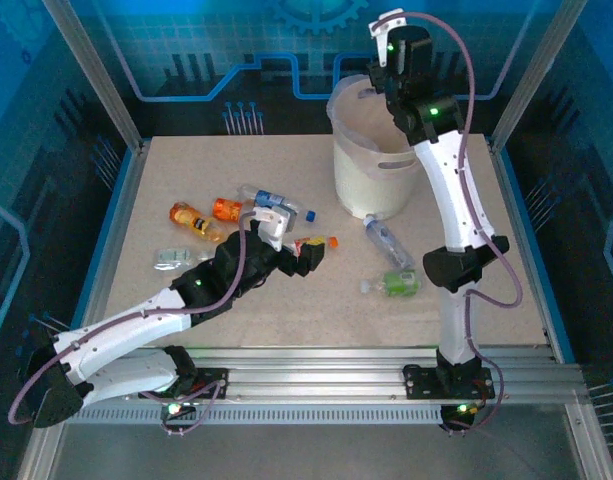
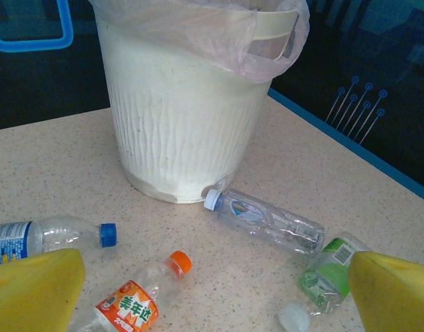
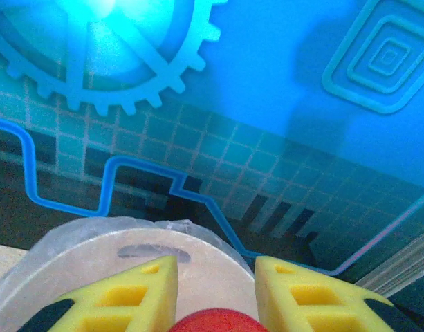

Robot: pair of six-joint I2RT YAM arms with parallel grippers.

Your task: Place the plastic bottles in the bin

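Reaching from the lower left corner of the top view toward the middle of the table [image 1: 316, 320], the left arm lies low and stretched out. The left gripper [image 2: 215, 277] is spread wide, one yellow finger in each lower corner of its wrist view, and grips nothing. The right arm stands tall at the right of the top view, bent over at its top so that the right gripper [image 3: 215, 277] hangs above the bin [image 1: 371, 170]. Its yellow fingers [image 3: 146, 290] are closed on a red cap [image 3: 215, 321] at the bottom edge of its wrist view; what lies below the cap is hidden.

The bin is a white ribbed bucket with a thin clear liner [image 2: 267, 48] folded over its rim, standing upper centre in the top view. The plastic bottles lie loose on the table:
- two orange bottles [image 1: 191, 218] left of centre
- a blue-capped bottle [image 2: 52, 235]
- an orange-capped bottle [image 2: 139, 297] between the left fingers
- a clear white-capped bottle [image 2: 267, 220], its cap touching the bin's foot
- a crushed green-labelled bottle [image 2: 326, 277]
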